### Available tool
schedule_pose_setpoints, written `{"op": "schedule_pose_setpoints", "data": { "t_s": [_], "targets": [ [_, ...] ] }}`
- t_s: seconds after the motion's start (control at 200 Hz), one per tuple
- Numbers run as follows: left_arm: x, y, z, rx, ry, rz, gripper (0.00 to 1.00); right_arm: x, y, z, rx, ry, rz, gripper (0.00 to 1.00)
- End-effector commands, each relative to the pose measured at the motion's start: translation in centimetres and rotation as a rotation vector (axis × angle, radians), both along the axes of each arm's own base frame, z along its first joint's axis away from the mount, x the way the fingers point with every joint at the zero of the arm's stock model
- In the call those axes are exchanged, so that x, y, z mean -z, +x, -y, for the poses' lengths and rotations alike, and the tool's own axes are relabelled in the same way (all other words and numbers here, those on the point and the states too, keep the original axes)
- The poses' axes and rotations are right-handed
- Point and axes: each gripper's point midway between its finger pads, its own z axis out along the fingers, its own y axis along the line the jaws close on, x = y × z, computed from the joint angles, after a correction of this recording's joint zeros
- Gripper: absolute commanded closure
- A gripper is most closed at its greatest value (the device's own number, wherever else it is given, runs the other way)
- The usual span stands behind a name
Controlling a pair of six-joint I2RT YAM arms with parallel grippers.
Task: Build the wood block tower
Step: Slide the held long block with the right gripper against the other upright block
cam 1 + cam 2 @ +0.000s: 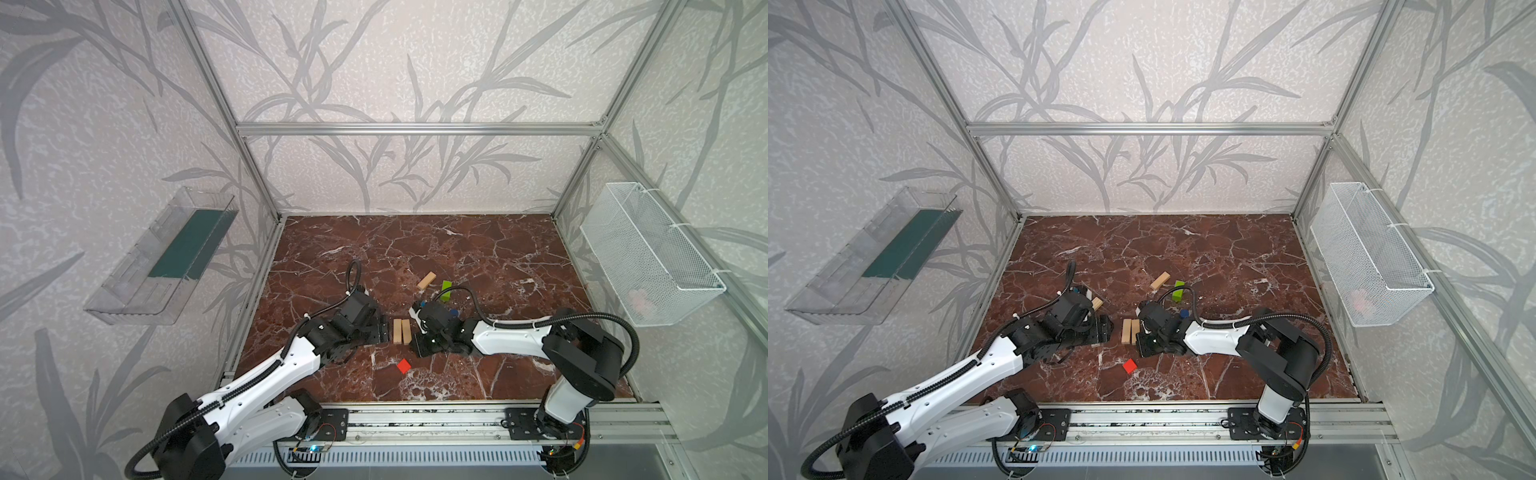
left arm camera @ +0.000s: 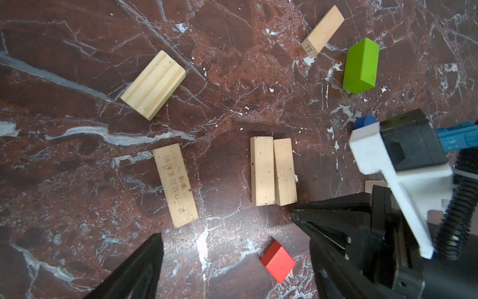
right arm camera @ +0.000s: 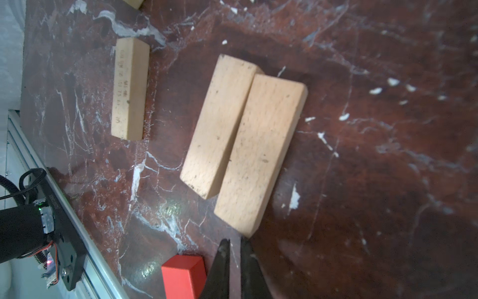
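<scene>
Two pale planks (image 1: 402,331) (image 1: 1130,331) lie side by side on the marble floor between my grippers. In the right wrist view my right gripper (image 3: 234,243) is slightly open and empty, its tips at the corner of the nearer plank (image 3: 258,155). The red cube (image 3: 183,274) (image 1: 403,366) sits beside it. My left gripper (image 2: 238,264) (image 1: 380,330) hovers open and empty left of the pair. The left wrist view also shows an engraved plank (image 2: 176,185), a grooved pale block (image 2: 153,85), a numbered plank (image 2: 323,31), the green oblong (image 2: 360,66) and a blue piece (image 2: 365,121).
A white wire basket (image 1: 648,257) hangs on the right wall and a clear plastic tray (image 1: 166,257) on the left wall. An aluminium rail (image 1: 415,424) carrying both arm bases runs along the front edge. Frame posts stand at the floor's corners.
</scene>
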Motion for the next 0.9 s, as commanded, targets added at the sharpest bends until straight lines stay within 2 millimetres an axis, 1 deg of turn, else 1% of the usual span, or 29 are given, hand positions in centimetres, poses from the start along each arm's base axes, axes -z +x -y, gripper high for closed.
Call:
{"op": "schedule_pose_setpoints", "data": {
  "t_s": [0.0,0.09,0.14,0.235,0.305,0.38,0.425,0.495,0.8,0.895],
  "targets": [
    [-1.6,0.7,0.0,0.002,0.0,0.036,0.13,-0.5,0.1,-0.8,-0.022,0.021,0.018,0.88],
    [-1.8,0.7,0.2,0.004,-0.01,0.038,0.13,-0.9,-0.2,-1.1,-0.034,0.039,0.011,0.88],
    [-1.8,0.6,0.2,0.006,-0.013,0.039,0.13,-1.5,-0.2,-1.0,-0.034,0.048,0.022,0.88],
    [-1.8,0.6,0.2,0.01,-0.013,0.038,0.13,-2.4,0.1,-0.2,-0.006,0.052,0.048,0.89],
    [-1.8,0.6,0.3,0.011,-0.015,0.036,0.13,-2.8,0.4,0.7,0.028,0.031,0.052,0.89],
    [-1.8,0.6,0.5,0.017,-0.023,0.036,0.13,-2.6,0.6,1.6,0.038,-0.024,0.065,0.89],
    [-1.8,0.6,0.7,0.024,-0.027,0.033,0.13,-2.2,0.8,2.2,0.051,-0.062,0.07,0.89],
    [-1.7,0.6,0.8,0.03,-0.029,0.03,0.13,-1.6,1.1,2.7,0.066,-0.094,0.067,0.9],
    [-1.2,0.7,0.9,0.033,-0.02,0.018,0.13,-0.3,2.1,1.9,0.059,-0.134,0.057,0.92],
    [-1.2,0.7,0.7,0.027,-0.007,0.016,0.13,-0.4,2.4,1.6,0.061,-0.131,0.061,0.92]
  ]
}}
